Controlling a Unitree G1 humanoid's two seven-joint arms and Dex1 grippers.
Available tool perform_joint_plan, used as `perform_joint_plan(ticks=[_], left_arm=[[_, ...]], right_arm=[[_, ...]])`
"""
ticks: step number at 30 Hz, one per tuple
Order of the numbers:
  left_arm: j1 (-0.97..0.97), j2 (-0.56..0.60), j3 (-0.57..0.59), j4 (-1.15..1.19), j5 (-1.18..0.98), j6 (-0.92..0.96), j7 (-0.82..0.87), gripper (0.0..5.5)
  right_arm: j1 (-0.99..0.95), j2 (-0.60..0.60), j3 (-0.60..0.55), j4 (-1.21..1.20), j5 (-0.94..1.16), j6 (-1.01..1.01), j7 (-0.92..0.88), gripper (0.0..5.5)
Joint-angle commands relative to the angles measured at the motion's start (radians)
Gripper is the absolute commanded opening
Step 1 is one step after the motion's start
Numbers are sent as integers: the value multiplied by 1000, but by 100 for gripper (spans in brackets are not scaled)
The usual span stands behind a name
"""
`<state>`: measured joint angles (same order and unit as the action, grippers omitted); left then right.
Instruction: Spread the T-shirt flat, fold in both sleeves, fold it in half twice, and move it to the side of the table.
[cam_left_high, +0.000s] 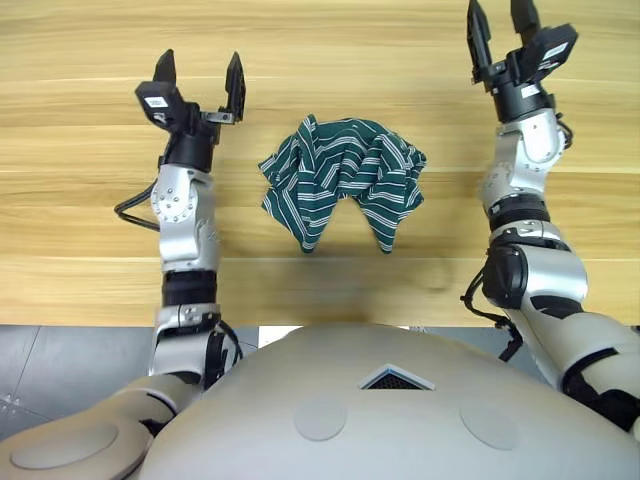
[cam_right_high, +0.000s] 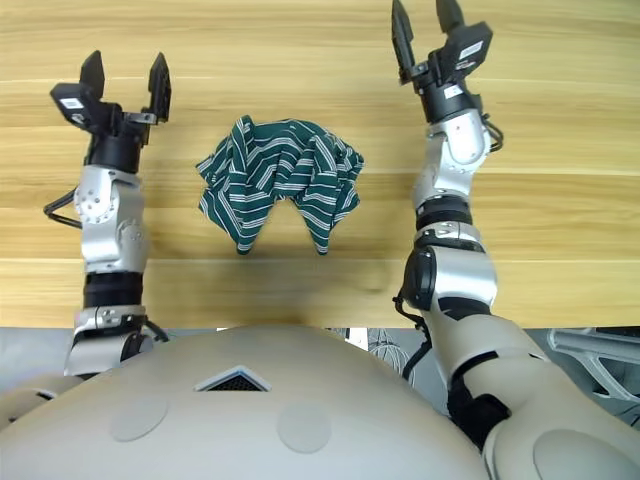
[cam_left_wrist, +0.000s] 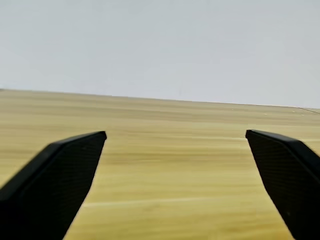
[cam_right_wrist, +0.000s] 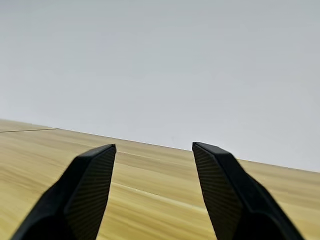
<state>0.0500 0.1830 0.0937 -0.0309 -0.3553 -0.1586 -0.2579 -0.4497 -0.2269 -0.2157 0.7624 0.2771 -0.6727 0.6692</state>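
Left eye view: the T-shirt (cam_left_high: 343, 178) lies crumpled at centre; my left pincer (cam_left_high: 200, 62) and right pincer (cam_left_high: 497, 15) hang spread at either side, I think to begin flattening it.

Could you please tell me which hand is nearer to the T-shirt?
Left. The left hand is just left of the T-shirt; the right hand is farther off to its right.

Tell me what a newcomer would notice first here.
A crumpled green-and-white striped T-shirt lies bunched at the middle of the wooden table. The left end effector is open just to its left. The right end effector, also open, is on its right, farther forward.
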Motion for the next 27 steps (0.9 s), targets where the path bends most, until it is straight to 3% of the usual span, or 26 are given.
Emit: perform_joint_plan(ticks=[1, 5, 12, 17, 27], left_arm=[[452, 171, -72, -698, -212, 346, 6, 505], [543, 189, -192, -846, -165, 479, 76, 505], [521, 184, -369, -925, -12, 665, 151, 505], [450, 165, -400, -931, 23, 778, 199, 505], [381, 155, -399, -844, 136, 784, 204, 505]], right_arm=[[590, -310, 180, -1074, 148, 562, 88, 285], [787, -371, 250, -1309, 215, 785, 35, 285], [841, -400, 286, -1418, 328, 1077, -23, 285], [820, -407, 257, -1509, 461, 1237, -81, 285], [715, -334, 288, -1422, 365, 1287, -207, 285]])
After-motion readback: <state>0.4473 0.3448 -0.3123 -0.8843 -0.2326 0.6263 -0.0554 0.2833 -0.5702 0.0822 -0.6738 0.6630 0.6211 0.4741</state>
